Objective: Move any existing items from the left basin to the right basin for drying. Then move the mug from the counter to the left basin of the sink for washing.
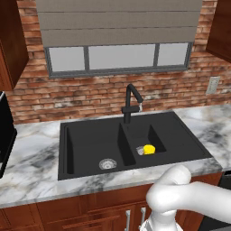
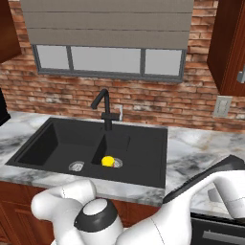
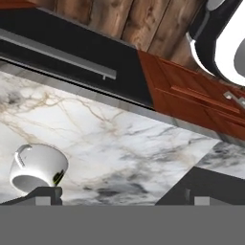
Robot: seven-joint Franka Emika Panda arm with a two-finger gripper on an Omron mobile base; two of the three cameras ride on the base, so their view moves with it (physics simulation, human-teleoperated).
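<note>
Gripper (image 3: 119, 194) jaws fully open, holding nothing; white mug (image 3: 37, 168) sits at 8 o'clock, off-centre, so a straight descent risks clipping its rim and tipping it.

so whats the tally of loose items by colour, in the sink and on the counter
yellow: 1, the small cup in the narrower right basin
white: 1, the mug on the marble counter
total: 2
</note>
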